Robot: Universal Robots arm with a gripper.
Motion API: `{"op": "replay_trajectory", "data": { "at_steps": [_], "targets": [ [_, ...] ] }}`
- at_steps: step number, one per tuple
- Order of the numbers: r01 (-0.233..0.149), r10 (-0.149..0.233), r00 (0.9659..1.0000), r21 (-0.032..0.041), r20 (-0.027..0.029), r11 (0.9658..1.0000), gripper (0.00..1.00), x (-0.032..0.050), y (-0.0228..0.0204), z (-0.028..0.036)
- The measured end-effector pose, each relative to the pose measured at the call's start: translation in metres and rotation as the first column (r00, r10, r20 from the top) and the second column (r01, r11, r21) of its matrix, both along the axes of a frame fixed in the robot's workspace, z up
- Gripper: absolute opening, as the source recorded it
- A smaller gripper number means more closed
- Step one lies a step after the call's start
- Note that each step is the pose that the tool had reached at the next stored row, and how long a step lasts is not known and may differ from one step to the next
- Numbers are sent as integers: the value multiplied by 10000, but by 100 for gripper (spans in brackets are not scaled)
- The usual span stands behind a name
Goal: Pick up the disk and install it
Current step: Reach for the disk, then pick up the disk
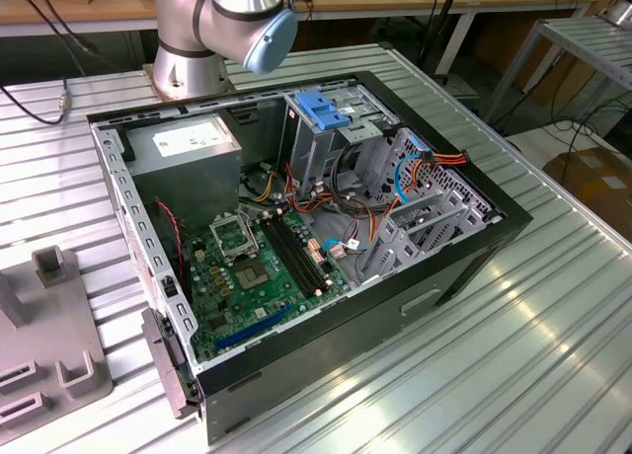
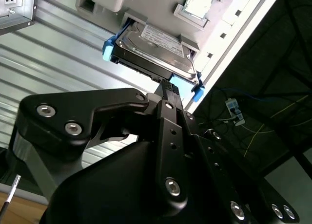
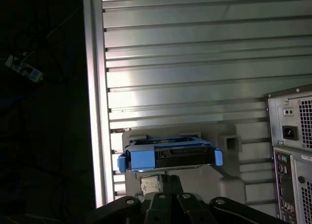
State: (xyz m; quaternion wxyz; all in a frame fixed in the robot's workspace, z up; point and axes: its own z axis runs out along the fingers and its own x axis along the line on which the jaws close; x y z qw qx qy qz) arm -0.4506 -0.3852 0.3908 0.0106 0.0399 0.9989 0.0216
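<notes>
Two fingers [image 2: 166,92] look pressed together, gripping nothing, just beside the disk [image 2: 156,46], which lies in a grey fixture [image 3: 229,182] near the surface [image 3: 195,63] edge. Advancing closed, they would likely shove the disk askew instead of grasping it.

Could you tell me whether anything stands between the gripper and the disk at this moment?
Nothing visible does. In both wrist views the gripper sits right at the near edge of the disk, which rests on a grey holder, with no object between them.
</notes>
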Motion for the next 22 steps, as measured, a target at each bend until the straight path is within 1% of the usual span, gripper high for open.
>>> {"op": "replay_trajectory", "data": {
  "at_steps": [1,6,22],
  "targets": [
    [1,-1,10000,-1,-1,10000,10,-21,6,0],
    [11,-11,10000,0,-5,10000,10,-68,51,-7],
    [-8,8,10000,0,-5,10000,10,-74,53,-6]
  ]
}}
